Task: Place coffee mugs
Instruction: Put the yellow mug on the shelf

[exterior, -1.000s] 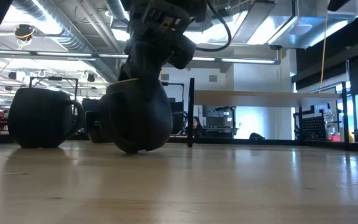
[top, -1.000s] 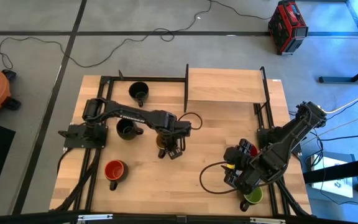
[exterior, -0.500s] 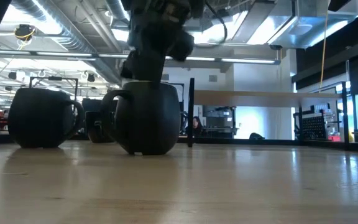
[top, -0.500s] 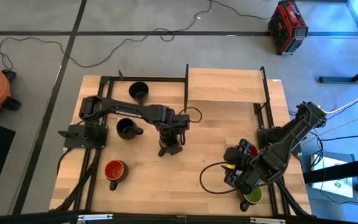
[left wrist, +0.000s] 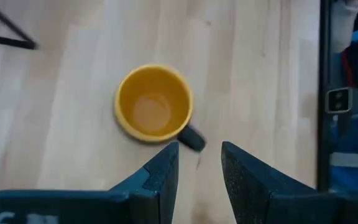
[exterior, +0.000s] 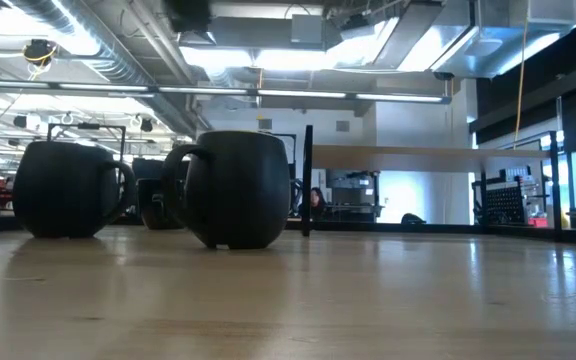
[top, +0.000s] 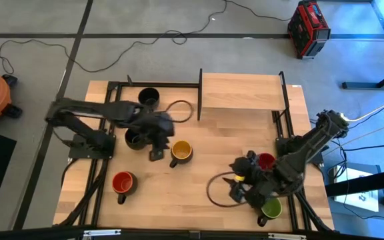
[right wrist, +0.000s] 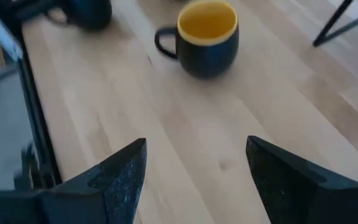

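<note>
The small dark ceramic mug with a yellow inside [top: 181,151] stands released; the left end effector [top: 156,155], at its nine o'clock, and the right end effector [top: 236,188] both gape empty.

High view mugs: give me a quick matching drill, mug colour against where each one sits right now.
Mugs:
1. yellow mug
2. red mug
3. green mug
4. black mug

Places:
A. by the table's far edge
B. near edge, left arm's side
C. middle of the table, standing free
D. near edge, right arm's side

Pairs: 1-C, 2-B, 3-D, 4-A
</note>
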`<action>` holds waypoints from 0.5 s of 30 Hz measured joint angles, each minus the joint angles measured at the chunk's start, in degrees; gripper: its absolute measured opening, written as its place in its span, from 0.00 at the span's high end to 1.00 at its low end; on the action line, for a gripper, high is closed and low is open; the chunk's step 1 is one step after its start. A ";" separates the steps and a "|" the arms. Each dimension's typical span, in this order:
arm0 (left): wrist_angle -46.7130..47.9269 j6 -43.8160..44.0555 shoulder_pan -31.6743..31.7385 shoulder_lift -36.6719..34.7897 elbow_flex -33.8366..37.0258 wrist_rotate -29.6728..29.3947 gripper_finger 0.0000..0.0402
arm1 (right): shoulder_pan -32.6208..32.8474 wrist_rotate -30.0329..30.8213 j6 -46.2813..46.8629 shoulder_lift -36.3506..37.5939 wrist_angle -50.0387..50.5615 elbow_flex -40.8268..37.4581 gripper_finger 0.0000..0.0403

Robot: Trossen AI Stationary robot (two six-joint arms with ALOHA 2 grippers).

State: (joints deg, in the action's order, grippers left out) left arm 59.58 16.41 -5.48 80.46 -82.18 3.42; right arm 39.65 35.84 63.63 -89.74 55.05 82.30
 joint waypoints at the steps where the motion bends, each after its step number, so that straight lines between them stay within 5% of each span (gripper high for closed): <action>1: -0.66 0.00 -0.95 -2.39 2.36 -1.27 0.71 | -0.98 0.13 -1.14 -0.76 -2.17 -0.02 0.35; 8: -15.77 3.48 -3.28 -18.81 25.80 -10.02 0.71 | -7.76 -2.72 -10.11 -8.54 -17.52 -0.02 0.35; 15: -33.12 1.77 0.08 -18.59 41.14 -11.74 0.71 | -15.75 -6.84 -10.71 -16.01 -19.91 -0.04 0.35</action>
State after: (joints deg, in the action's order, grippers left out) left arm 26.46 18.18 -5.40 61.87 -41.04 -8.32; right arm 23.90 28.99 52.92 -105.75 35.14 82.26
